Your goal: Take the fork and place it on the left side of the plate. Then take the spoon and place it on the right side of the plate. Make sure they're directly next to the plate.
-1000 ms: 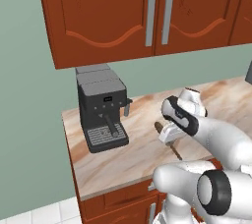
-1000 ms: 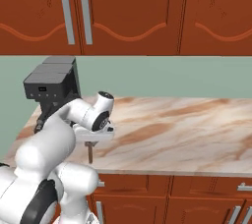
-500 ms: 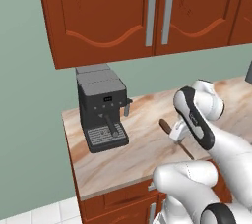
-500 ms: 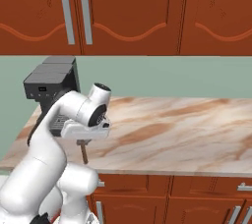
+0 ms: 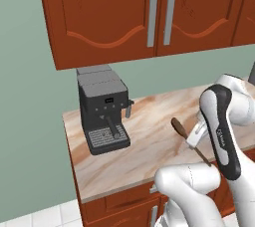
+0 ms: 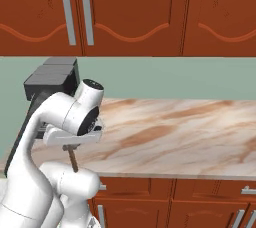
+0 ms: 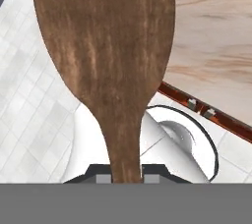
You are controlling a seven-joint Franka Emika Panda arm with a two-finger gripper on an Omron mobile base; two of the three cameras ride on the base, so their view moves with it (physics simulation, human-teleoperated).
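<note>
The spoon (image 5: 180, 127) is dark brown wood and hangs in the air over the counter's front part, bowl up and to the left, handle slanting down to the right. My gripper (image 5: 194, 140) is shut on its handle. In the right base view the handle end of the spoon (image 6: 73, 160) sticks down below the gripper (image 6: 70, 145). The hand view has the spoon's broad bowl (image 7: 103, 46) close up, rising from between the fingertips of the gripper (image 7: 125, 176). The fork and the plate are out of view.
A dark grey coffee machine (image 5: 102, 111) stands at the counter's left end, also seen behind my arm (image 6: 50, 82). The marble counter (image 6: 175, 137) stretches right. Wooden wall cabinets (image 5: 149, 12) hang above. White floor tiles (image 7: 29, 120) lie below the hand.
My arm has swung the hand up and toward the counter's front edge with the spoon still gripped. The forearm now stands steeper. The coffee machine has not moved.
</note>
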